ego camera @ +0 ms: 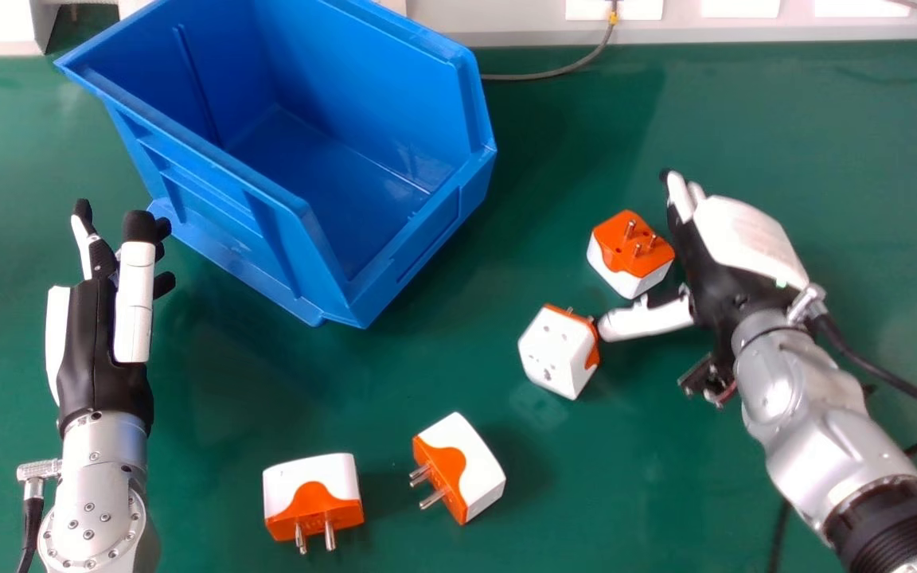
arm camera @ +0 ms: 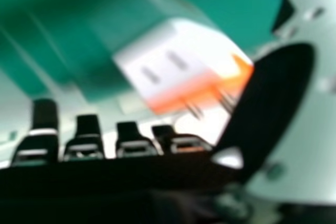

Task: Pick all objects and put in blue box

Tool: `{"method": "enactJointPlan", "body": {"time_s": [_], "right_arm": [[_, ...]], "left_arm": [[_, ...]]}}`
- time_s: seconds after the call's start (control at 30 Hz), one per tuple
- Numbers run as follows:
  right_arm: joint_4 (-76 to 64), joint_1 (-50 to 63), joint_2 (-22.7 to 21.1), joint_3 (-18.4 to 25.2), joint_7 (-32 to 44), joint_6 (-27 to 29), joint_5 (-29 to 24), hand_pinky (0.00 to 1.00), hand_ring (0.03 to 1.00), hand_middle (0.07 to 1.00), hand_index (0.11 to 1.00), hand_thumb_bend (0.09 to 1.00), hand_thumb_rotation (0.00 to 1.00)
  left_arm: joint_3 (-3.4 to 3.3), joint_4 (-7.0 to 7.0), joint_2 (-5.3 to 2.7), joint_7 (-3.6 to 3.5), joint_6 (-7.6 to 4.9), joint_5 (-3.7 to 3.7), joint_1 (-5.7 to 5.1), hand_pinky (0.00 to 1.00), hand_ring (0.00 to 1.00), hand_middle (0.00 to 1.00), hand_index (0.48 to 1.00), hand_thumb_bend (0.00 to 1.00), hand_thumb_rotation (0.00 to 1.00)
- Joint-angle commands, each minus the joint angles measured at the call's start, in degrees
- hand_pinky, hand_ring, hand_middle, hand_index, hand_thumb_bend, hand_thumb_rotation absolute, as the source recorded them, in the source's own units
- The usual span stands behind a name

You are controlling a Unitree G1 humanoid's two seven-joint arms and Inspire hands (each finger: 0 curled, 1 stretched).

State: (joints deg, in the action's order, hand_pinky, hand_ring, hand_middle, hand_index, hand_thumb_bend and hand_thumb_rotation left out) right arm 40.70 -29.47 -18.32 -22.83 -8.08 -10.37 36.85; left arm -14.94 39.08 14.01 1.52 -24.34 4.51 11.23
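The right hand (ego camera: 733, 239) is wide open and holds nothing, its fingers beside the prongs-up adapter (ego camera: 618, 245) on the tabletop (ego camera: 626, 477), its thumb tip right by the white-faced adapter (ego camera: 552, 354); the left hand (ego camera: 134, 310), also open and unladen, is left of the blue box (ego camera: 363, 87). For a sound grip on the prongs-up one, bring the palm in close, keep the thumb from nudging its neighbour, and squeeze the plastic sides, not the pins

Right hand view blurred, seemingly smeared
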Motion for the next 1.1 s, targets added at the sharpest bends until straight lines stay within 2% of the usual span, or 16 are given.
{"method": "enactJointPlan", "body": {"time_s": [0.0,0.3,0.33,0.37,0.4,0.47,0.5,0.53,0.57,0.6,0.63,0.67,0.7,0.87,1.07], "right_arm": [[0.1,0.4,-0.8,-0.1,-2.0,1.2,0.9,0.86,0.973,1.0,1.0,0.864,0.41],[6.2,-0.6,-0.6,0.0,-11.0,10.8,0.4,0.79,0.923,0.955,0.961,0.843,0.33],[7.1,-0.9,-0.5,0.1,-11.7,11.5,0.2,0.75,0.893,0.935,0.935,0.836,0.28],[7.5,-1.0,-0.4,0.2,-12.2,12.2,0.0,0.75,0.893,0.935,0.935,0.836,0.28],[8.0,-1.0,-0.4,0.3,-13.0,13.1,-0.1,0.69,0.833,0.901,0.891,0.824,0.23],[9.0,-1.2,-0.3,0.5,-14.8,14.6,-0.1,0.69,0.833,0.901,0.891,0.824,0.23],[9.4,-1.2,-0.2,0.5,-15.5,15.3,-0.1,0.65,0.78,0.856,0.838,0.797,0.18],[9.5,-1.2,-0.2,0.4,-16.1,15.8,0.1,0.65,0.78,0.856,0.838,0.797,0.18],[9.8,-1.2,-0.3,0.4,-16.6,16.6,0.0,0.59,0.723,0.812,0.769,0.734,0.15],[10.3,-1.3,-0.2,0.4,-16.9,17.6,-0.2,0.59,0.723,0.812,0.769,0.734,0.15],[11.1,-1.5,-0.1,0.5,-17.2,18.5,-0.3,0.55,0.682,0.779,0.714,0.684,0.12],[12.1,-1.9,0.1,0.5,-17.5,19.3,-0.4,0.55,0.682,0.779,0.714,0.684,0.12],[12.9,-2.2,0.2,0.4,-17.7,19.8,-0.4,0.51,0.649,0.757,0.67,0.643,0.09],[16.2,-4.1,0.5,-0.5,-18.0,21.3,0.2,0.45,0.599,0.73,0.607,0.585,0.06],[19.9,-6.6,0.7,-1.7,-19.0,22.4,1.0,0.41,0.557,0.711,0.552,0.534,0.03]], "left_arm": [[-0.15,-1.39,0.39,0.24,-0.58,-0.22,0.27,0.84,0.89,0.86,0.943,0.94,1.0],[-0.06,-1.16,0.53,0.04,-0.69,-0.23,0.45,0.85,0.89,0.86,0.943,0.94,1.0],[-0.08,-1.13,0.53,-0.02,-0.67,-0.18,0.47,0.85,0.89,0.86,0.943,0.93,1.0],[-0.12,-1.07,0.54,-0.07,-0.65,-0.12,0.5,0.85,0.89,0.86,0.943,0.93,1.0],[-0.16,-1.05,0.53,-0.13,-0.6,-0.02,0.53,0.85,0.89,0.86,0.943,0.93,1.0],[-0.22,-1.1,0.46,-0.27,-0.57,0.16,0.51,0.85,0.89,0.86,0.943,0.93,1.0],[-0.24,-1.1,0.42,-0.28,-0.56,0.21,0.52,0.85,0.89,0.86,0.943,0.93,1.0],[-0.26,-1.06,0.4,-0.28,-0.56,0.24,0.53,0.85,0.89,0.86,0.943,0.93,1.0],[-0.26,-1.11,0.36,-0.27,-0.53,0.26,0.53,0.85,0.89,0.86,0.943,0.94,1.0],[-0.27,-1.13,0.33,-0.27,-0.51,0.28,0.54,0.85,0.89,0.86,0.943,0.94,1.0],[-0.28,-1.2,0.31,-0.27,-0.48,0.3,0.52,0.85,0.89,0.86,0.943,0.94,1.0],[-0.3,-1.26,0.31,-0.28,-0.44,0.33,0.52,0.85,0.89,0.86,0.943,0.94,1.0],[-0.31,-1.28,0.33,-0.27,-0.4,0.34,0.53,0.85,0.89,0.86,0.943,0.94,1.0],[-0.35,-1.38,0.38,-0.33,-0.34,0.4,0.49,0.85,0.89,0.86,0.943,0.94,1.0],[-0.23,-1.3,0.51,-0.11,-0.41,0.05,0.61,0.85,0.89,0.86,0.943,0.95,1.0]]}}
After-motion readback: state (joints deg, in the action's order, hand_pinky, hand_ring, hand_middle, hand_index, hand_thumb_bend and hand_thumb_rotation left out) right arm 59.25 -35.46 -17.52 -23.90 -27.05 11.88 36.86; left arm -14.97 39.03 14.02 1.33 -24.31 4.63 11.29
